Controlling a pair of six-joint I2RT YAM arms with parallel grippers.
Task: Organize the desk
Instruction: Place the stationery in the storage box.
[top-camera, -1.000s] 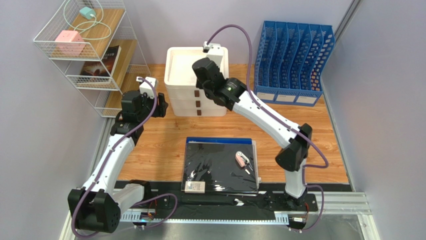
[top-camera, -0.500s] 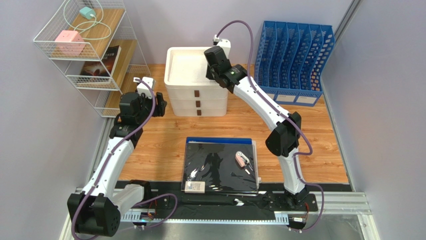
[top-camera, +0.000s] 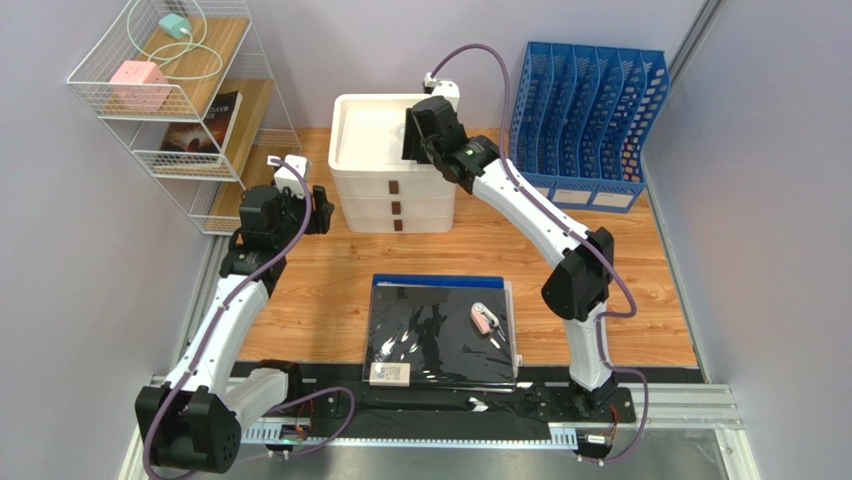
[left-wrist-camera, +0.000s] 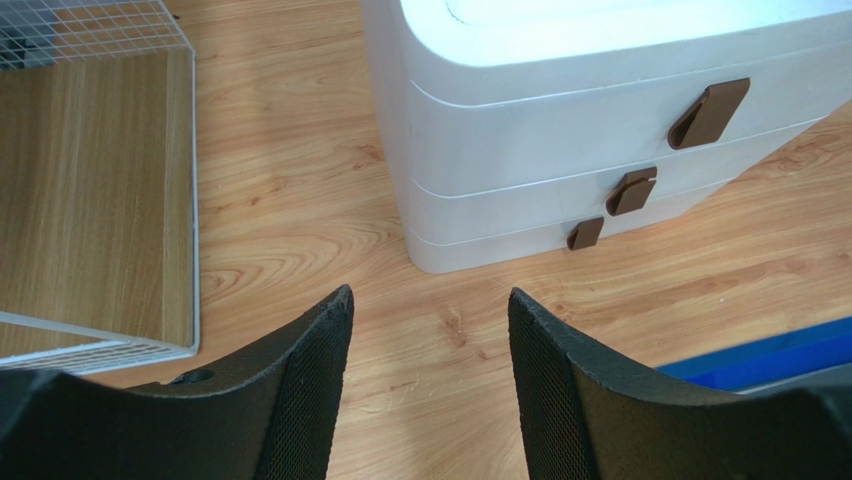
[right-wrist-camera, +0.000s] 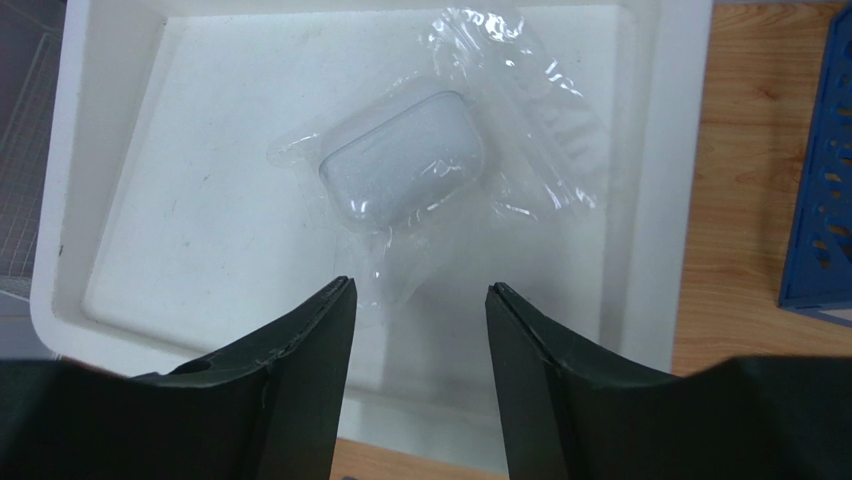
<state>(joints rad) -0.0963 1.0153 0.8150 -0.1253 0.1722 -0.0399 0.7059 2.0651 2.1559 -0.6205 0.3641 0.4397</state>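
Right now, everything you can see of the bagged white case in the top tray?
Small rounded white case, smooth and glossy like plastic, lying flat and askew inside a crinkled clear bag. The bag rests on the floor of the white top tray, near its middle. Only the bag touches the case. The right gripper hangs above, jaws open, clear of it.

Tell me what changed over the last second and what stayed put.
The right arm reached farther back over the top tray of the white drawer unit, and the right pincer opened; a bagged white case lies free in the tray ahead of it. The left pincer stayed open beside that unit, and the black folder on the desk did not move.
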